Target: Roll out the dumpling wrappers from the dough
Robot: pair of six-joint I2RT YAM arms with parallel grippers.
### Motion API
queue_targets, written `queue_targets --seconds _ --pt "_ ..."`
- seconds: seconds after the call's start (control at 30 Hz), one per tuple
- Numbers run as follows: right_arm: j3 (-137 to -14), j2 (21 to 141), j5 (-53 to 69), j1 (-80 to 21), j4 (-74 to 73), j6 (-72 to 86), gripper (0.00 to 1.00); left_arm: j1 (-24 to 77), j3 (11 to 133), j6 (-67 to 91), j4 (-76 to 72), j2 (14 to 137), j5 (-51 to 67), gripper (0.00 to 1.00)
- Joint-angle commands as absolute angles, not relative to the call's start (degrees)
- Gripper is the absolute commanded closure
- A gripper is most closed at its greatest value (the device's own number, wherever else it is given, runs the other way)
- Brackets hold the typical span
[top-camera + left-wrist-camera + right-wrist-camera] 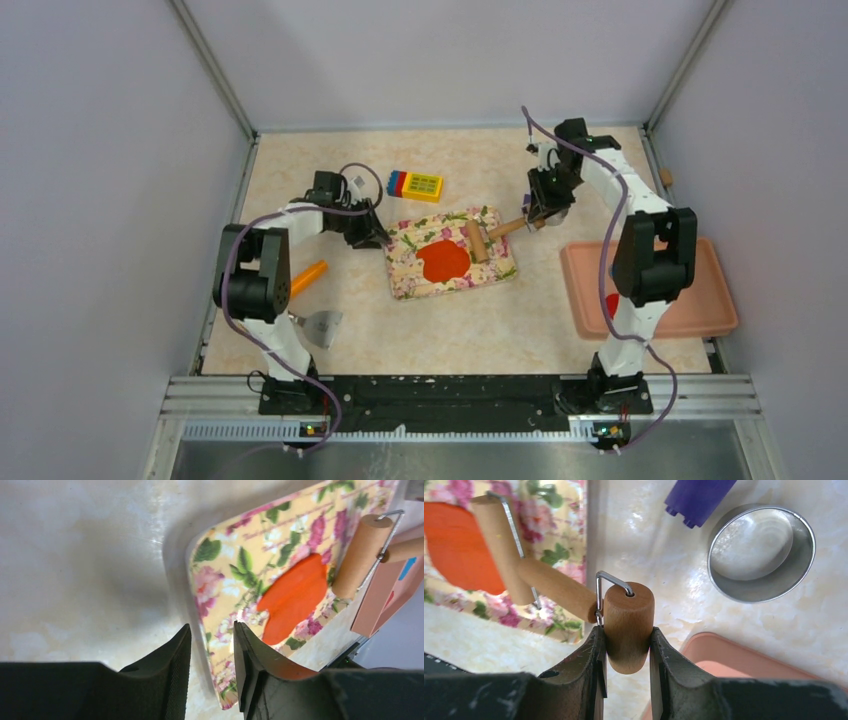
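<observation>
- On the flowered board [408, 268], near the middle of the surface [500, 320], lies the dough [445, 260]. It is a flat red-orange patch, ragged along one side, and nothing has been cut from it yet.
- At the dough's right edge sits the wide drum of the rolling pin [478, 241]. Whether it touches the rim of the dough or sits just off it, I can't say.
- The right pincer [626, 645] is clamped on the small wooden drum at the pin's far end, not on the handle between the drums. That drum looks to be strung on a wire axle, so I'd worry it turns in the grip. A push could then swing the wide drum sideways and make it skid rather than roll.
- Pressing from so far out on the tool also works against the hold. The wide drum could tip onto one end and plough a groove, leaving the sheet thick on one side and thin on the other.
- The left pincer [210, 645] hangs at the board's left edge with its jaws partly open and nothing gripped. The board's rim shows in the gap, but I can't tell whether it is touched.
- If the board isn't pinned, a stroke toward that side could shove board and dough across the surface together.
- Soft dough may cling to the drum and peel up with it.
- A metal ring [761, 552] and a pink tray [744, 655] sit close by the right pincer, and a wide swing could knock either one.
</observation>
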State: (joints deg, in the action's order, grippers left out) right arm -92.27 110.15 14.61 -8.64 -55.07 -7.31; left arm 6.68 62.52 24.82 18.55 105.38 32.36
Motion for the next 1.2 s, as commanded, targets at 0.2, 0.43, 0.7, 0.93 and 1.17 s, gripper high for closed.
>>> queue_targets --seconds 0.2,0.43,0.7,0.93,1.17 --pt "-89.5 99.0 26.0 -8.1 -56.1 -7.3 1.0 11.6 62.2 9.0 12.8 91.8 36.4 0.54" --pt "-87.2 97.6 30.1 -8.0 -56.6 -7.0 1.0 28.9 58.3 -25.6 -3.5 86.8 42.7 0.46" --pt "-86.2 96.4 31.4 -8.1 -56.9 -5.8 1.0 36.0 65.9 -20.4 -17.6 100.2 42.8 0.43" --pt "-83.2 95.5 33.8 -8.0 -56.0 -3.7 1.0 40.7 68.7 -27.8 -17.1 106.0 42.9 0.43" --pt "-82.4 94.8 34.9 -8.0 -55.9 -3.1 1.0 43.6 73.8 -26.0 -18.8 112.7 38.9 0.48"
